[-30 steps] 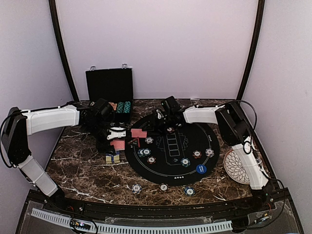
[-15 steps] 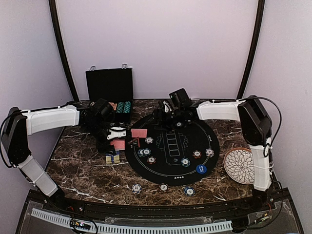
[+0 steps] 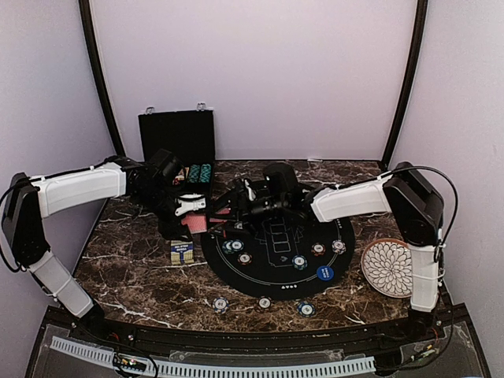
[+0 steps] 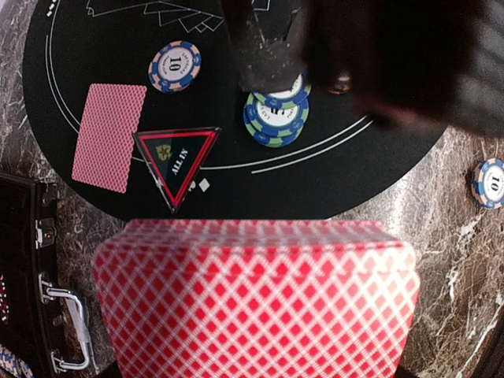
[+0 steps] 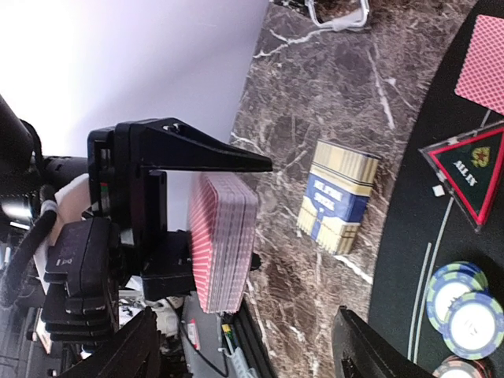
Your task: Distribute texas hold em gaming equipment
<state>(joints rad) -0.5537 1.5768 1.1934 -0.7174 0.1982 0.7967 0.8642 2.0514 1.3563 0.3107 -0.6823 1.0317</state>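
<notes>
Near the black mat (image 3: 272,273) edge, left gripper (image 3: 187,211) grasps the red-backed card deck (image 5: 224,240) for dealing; right gripper (image 5: 244,323), jaws released, must pinch one card.

Blurred and cut off at the bottom of the left wrist view: deck of red-backed cards (image 4: 256,299), masking the left fingers (image 5: 197,153) around it. Beyond those fingers, half-covered by a dark blurred shape (image 4: 394,55): green-and-blue chip stack (image 4: 276,118). Clipped by the right wrist view's lower edge: both right fingers (image 5: 138,346). Ahead of them, cut by the frame: triangle token (image 5: 465,177), red-backed card (image 5: 482,67).
</notes>
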